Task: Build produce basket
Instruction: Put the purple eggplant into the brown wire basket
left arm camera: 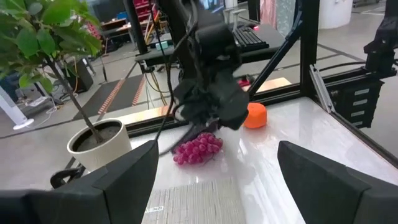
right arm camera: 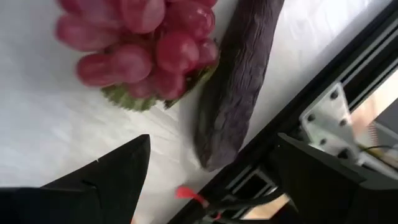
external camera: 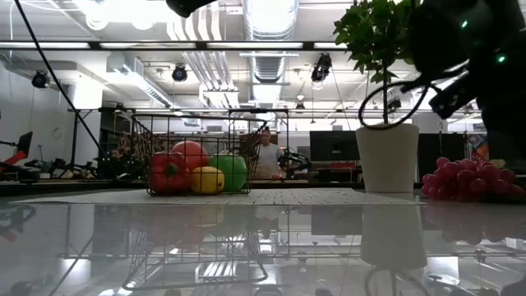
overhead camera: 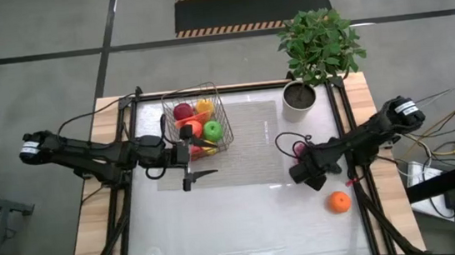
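The wire basket (overhead camera: 196, 118) stands on a mat at the table's far left. It holds a red apple (overhead camera: 182, 111), a green apple (overhead camera: 212, 131), an orange fruit and yellow pieces. The low view shows its red pepper (external camera: 167, 173) and lemon (external camera: 207, 179). My left gripper (overhead camera: 197, 155) hovers open over the basket's near side, touching nothing. My right gripper (right arm camera: 211, 149) is open just above the table. The purple grapes (right arm camera: 143, 43) and the dark eggplant (right arm camera: 239, 81) lie flat ahead of its fingers, untouched. An orange (overhead camera: 339, 202) rests on the table near the right edge.
A white pot with a green plant (overhead camera: 300, 95) stands at the far right, close behind the grapes. Black frame rails (overhead camera: 351, 145) run along the table's sides. A woven mat (overhead camera: 249, 130) lies under the basket, with bare glossy table on the near side.
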Motion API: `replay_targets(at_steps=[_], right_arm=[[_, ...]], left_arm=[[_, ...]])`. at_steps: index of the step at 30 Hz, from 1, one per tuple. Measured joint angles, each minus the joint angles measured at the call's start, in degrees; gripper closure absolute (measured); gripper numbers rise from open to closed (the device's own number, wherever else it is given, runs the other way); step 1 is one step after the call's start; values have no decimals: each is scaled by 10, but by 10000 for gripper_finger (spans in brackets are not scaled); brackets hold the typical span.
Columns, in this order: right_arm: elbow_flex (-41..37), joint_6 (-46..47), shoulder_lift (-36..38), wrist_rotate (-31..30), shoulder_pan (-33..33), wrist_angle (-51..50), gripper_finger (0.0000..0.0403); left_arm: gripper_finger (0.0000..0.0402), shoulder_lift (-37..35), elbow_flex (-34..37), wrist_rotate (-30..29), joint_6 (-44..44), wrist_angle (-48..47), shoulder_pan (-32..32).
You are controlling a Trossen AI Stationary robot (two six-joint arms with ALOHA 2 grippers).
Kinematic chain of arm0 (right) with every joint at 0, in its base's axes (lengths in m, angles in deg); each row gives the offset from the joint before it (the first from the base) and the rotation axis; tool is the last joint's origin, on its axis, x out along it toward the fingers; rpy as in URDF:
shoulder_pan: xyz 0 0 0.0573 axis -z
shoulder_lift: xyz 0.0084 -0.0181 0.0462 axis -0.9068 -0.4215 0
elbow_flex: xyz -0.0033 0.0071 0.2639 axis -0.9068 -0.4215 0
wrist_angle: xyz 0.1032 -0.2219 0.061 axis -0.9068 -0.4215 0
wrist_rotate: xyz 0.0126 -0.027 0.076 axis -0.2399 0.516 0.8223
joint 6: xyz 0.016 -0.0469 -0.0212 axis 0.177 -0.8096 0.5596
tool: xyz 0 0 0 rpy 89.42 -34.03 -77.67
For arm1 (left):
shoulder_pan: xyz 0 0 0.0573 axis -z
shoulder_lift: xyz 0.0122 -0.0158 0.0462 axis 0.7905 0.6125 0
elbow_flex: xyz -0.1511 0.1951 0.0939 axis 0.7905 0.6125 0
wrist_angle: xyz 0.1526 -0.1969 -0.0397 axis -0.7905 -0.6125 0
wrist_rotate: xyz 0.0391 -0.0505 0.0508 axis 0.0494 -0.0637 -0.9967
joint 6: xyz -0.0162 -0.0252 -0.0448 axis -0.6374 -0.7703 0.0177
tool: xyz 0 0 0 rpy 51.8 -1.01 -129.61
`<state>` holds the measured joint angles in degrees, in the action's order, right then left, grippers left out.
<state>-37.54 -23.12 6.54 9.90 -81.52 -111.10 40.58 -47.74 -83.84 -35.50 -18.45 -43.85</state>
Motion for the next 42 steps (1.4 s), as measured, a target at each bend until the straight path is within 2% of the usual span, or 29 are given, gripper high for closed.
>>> replay_targets(at_steps=[4,13,26,30,38,40,42], right_arm=[[-7,-47,-16,6,22,0,77],[-34,-87,-32,20,72,6,77],[-86,-108,-36,57,83,95,83],[-87,-108,-36,65,82,101,129],[-87,-88,-35,66,82,100,272],[-87,-88,-35,66,82,100,294],[-85,-87,-35,66,82,97,299]], left_arm=[[91,-3,0,0,1,0,0],[91,-4,1,0,10,0,0],[91,-5,1,0,11,-1,0],[91,-5,1,0,11,-1,0],[91,-5,1,0,10,0,0],[91,-4,1,0,7,0,0],[91,-4,1,0,6,0,0]])
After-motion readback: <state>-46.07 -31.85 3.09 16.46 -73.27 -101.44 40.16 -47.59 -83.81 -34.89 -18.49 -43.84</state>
